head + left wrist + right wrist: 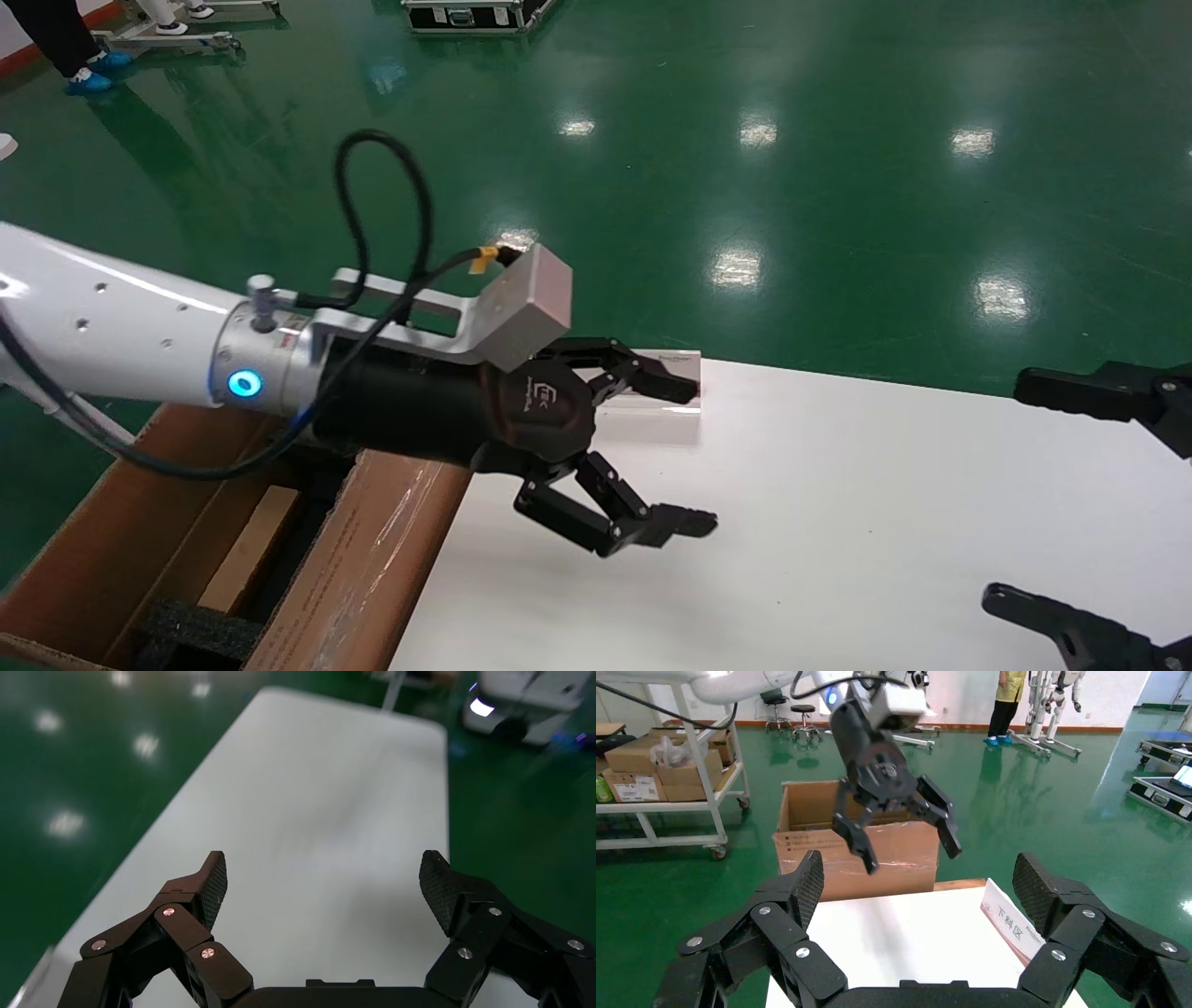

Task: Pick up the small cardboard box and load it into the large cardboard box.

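Beside the white table [885, 522], the large cardboard box [372, 559] stands upright, flaps open.

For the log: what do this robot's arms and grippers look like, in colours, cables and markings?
The left arm is glossy white, ending in a silver collar with a glowing blue ring light and a black wrist bearing a small logo. A grey box-shaped camera sits on a silver bracket, fed by a looping black cable with a yellow tag. The left gripper and right gripper are black, with jointed linkage fingers, silver-coloured pins and textured pads.
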